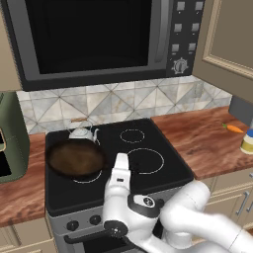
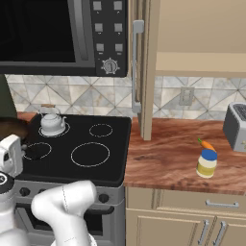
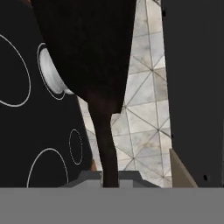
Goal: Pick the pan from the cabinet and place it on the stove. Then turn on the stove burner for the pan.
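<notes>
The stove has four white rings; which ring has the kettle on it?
The small back-left ring of the stove: the kettle stands on it, while the other rings carry no kettle.

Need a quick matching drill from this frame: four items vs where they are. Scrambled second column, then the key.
Items:
1. pan
2. kettle
3. carrot
4. microwave

Places:
A. on the wooden counter, right of the stove
B. mounted above the cooktop
C. over the front left ring, its handle in the end effector
D. on the back left ring

Pairs: 1-C, 2-D, 3-A, 4-B
</notes>
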Motion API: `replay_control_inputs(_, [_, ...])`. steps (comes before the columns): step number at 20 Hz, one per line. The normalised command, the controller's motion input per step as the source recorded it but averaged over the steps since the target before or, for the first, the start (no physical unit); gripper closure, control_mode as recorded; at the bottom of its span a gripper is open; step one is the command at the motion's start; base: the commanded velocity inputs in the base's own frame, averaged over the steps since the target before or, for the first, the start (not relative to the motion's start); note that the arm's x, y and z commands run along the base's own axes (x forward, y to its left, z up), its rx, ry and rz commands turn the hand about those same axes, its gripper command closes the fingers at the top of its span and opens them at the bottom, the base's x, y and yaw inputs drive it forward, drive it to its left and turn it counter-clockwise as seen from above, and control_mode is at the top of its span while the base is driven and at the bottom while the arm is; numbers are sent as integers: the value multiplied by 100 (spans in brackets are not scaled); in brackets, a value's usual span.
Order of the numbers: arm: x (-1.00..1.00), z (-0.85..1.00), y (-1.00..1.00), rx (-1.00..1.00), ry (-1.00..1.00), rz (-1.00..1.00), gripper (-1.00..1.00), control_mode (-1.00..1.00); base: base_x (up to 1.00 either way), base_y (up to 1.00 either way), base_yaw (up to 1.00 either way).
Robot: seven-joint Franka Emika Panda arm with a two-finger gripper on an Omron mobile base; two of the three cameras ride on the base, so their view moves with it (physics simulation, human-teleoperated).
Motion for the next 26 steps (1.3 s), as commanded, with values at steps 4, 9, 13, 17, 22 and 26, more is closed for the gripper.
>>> replay_control_inputs(4, [0, -51, 4, 0, -6, -20, 100, -100, 0, 0, 0])
replay_control_inputs(9, [1, -46, 3, 0, -1, -22, 100, -100, 0, 0, 0])
replay_control_inputs(13, [5, -47, 8, 0, 0, -22, 100, -100, 0, 0, 0])
replay_control_inputs(17, [10, -43, 19, 0, 0, -19, 100, -100, 0, 0, 0])
replay_control_inputs(22, [14, -39, 30, 0, 0, -15, 100, -100, 0, 0, 0])
replay_control_inputs(26, [14, -35, 41, 0, 0, -11, 100, -100, 0, 0, 0])
